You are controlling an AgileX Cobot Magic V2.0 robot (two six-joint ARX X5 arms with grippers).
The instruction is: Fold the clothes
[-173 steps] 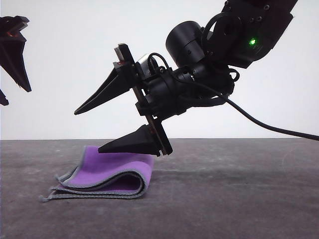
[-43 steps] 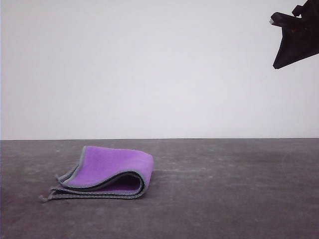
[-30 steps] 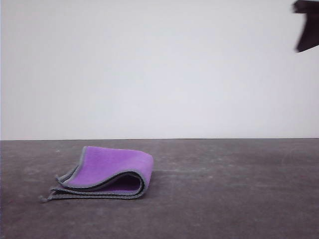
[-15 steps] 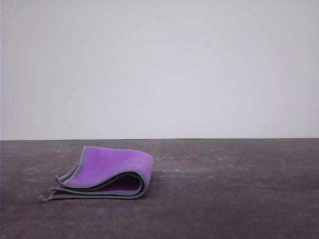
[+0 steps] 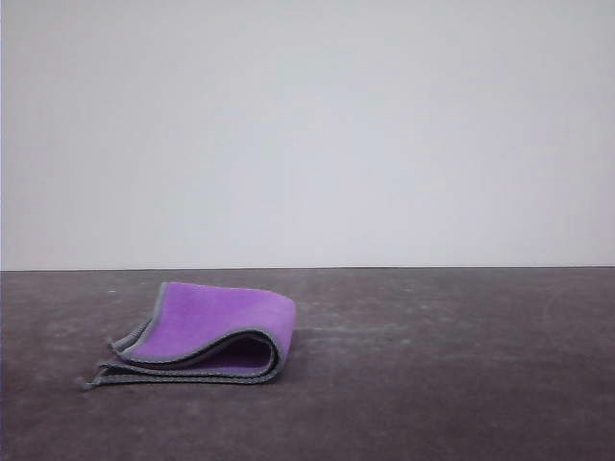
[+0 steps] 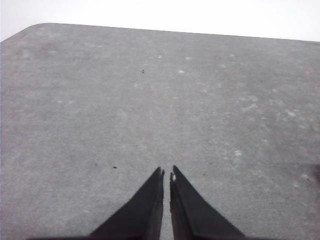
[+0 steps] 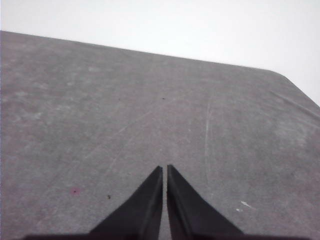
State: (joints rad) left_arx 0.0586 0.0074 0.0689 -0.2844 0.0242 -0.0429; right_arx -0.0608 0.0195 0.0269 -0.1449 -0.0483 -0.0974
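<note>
The clothes (image 5: pixel 207 331) lie folded on the dark grey table (image 5: pixel 432 375), left of the middle in the front view. Bright purple faces up and the light grey hem runs along the layered edges at the left. The top layer curls over loosely at the right side. My left gripper (image 6: pixel 166 172) is shut above bare table, with nothing between its black fingers. My right gripper (image 7: pixel 164 167) is likewise shut over bare table, holding nothing.
A plain white wall (image 5: pixel 307 134) stands behind the table's far edge. The left wrist view takes in a rounded table corner (image 6: pixel 35 29); the right wrist view takes in another (image 7: pixel 280 75). Faint scratches mark the table surface (image 7: pixel 207 130).
The right arm has lifted away from the cloth and left the front view at the upper right. The cloth has stayed in place.
</note>
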